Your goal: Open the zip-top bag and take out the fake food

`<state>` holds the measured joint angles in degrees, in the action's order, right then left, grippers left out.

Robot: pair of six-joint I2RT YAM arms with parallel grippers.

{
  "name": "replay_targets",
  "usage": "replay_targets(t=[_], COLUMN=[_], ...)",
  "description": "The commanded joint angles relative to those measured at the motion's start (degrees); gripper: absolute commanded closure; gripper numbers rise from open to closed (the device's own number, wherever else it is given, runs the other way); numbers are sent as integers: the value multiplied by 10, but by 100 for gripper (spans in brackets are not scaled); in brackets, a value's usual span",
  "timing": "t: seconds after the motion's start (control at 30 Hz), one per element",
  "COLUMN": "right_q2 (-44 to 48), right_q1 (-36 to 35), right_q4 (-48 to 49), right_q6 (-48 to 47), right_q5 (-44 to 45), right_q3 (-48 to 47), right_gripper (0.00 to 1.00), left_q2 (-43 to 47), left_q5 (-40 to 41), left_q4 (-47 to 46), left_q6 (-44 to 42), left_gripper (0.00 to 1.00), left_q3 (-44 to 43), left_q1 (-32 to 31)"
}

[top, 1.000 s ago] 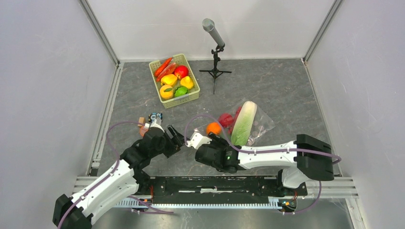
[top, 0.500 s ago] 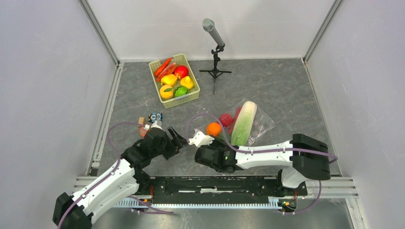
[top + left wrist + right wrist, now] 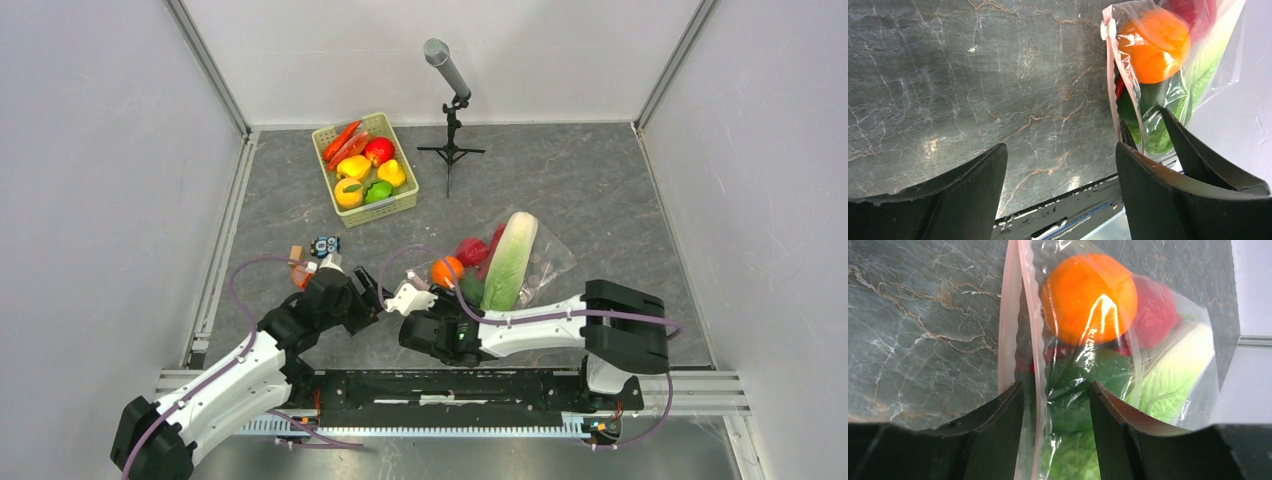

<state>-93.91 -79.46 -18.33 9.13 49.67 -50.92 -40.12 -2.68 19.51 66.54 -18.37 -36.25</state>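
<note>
The zip-top bag [image 3: 540, 262] lies right of centre, clear plastic with a pale pink zip strip [image 3: 1010, 315] on its near-left edge. Inside is the fake food: an orange [image 3: 1089, 297], a red piece [image 3: 1155, 315], a dark green fruit [image 3: 1083, 382] and a leafy cabbage [image 3: 508, 258]. My right gripper [image 3: 1057, 387] straddles the zip edge. Its jaws stand apart, with the strip and loose plastic between them, and nothing is pinched. My left gripper [image 3: 1060, 150] is open over bare table just left of the bag [image 3: 1148, 75], with nothing between its fingers.
A green lattice basket [image 3: 404, 200] with yellow peppers and red produce stands at the back left. A microphone on a small tripod [image 3: 450, 100] stands behind the bag. Small toy blocks [image 3: 315, 248] lie beside the left arm. Walls enclose three sides.
The right gripper narrowed while shifting slightly left. The bag's near end stayed about where it was. The left gripper barely moved.
</note>
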Motion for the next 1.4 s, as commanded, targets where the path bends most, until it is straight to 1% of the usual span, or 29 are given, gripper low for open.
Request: replay_targets(t=[0.0,0.03,0.1,0.2,0.23,0.43,0.57,0.77,0.9,1.0,1.07,1.13,1.2,1.3,1.37], right_q2=[-37,-43,-44,-21,-11,81,137,174,181,188,192,196,198,199,196], right_q1=[-5,-6,-5,-5,-5,2,8,20,30,41,46,49,51,53,55], right_q4=[-4,-9,-23,-23,-24,-18,15,57,74,88,92,96,99,101,101], right_q6=[5,7,13,13,14,34,33,30,31,32,34,34,34,35,35], right_q5=[52,59,68,59,58,52,51,48,33,17,7,-1,-9,-15,-19], right_q3=[-38,-42,-51,-51,-50,-43,-27,1,17,26,27,24,20,12,6], right_gripper=[47,53,75,96,100,100,100,100,100,100,100,100,100,100,100], left_q2=[5,5,5,2,-2,-43,-77,-139,-164,-158,-148,-143,-146,-173,-195], left_q5=[-7,-8,-10,-16,-19,-46,-52,-48,-19,43,100,134,132,123,125], left_q4=[-21,-21,-22,-38,-46,-112,-147,-192,-208,-168,-124,-112,-135,-177,-192], left_q6=[7,7,7,8,11,21,20,16,6,-5,-11,-16,-12,-8,-12], left_gripper=[14,14,14,15,15,17,18,18,20,22,25,28,34,44,46], left_q3=[4,4,4,7,8,4,-13,-39,-67,-97,-119,-126,-123,-124,-132], left_q1=[-3,-2,-3,-3,-3,-5,-17,-41,-82,-127,-154,-171,-180,-197,-207])
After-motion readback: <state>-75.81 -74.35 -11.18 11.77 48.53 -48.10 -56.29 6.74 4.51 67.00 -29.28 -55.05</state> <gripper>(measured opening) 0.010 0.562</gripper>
